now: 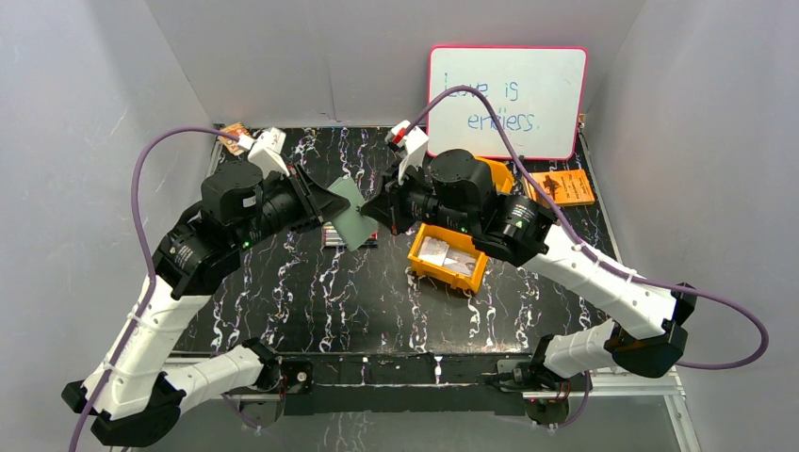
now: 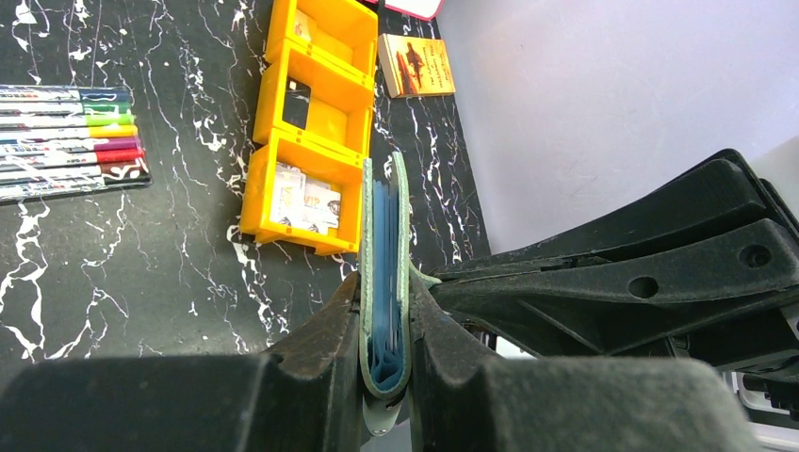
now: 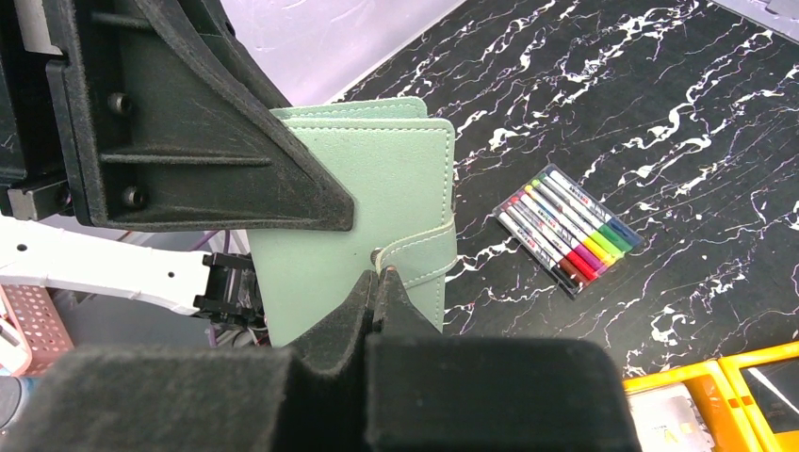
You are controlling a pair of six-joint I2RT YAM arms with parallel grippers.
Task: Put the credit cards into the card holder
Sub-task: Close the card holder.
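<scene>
The left fingers (image 2: pixel 316 353) are clamping the closed card holder (image 3: pixel 377 188) in mid-air while the right fingers (image 3: pixel 344 315) are pinching its tab (image 3: pixel 421 250), likely needing to pull it open next.

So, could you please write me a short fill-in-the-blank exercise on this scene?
1. The left gripper is shut on the card holder, which is folded ____.
2. The right gripper, also shut, meets its side ____.
3. The credit cards lie in the ____ bin.
Missing words: closed; tab; orange.
</scene>
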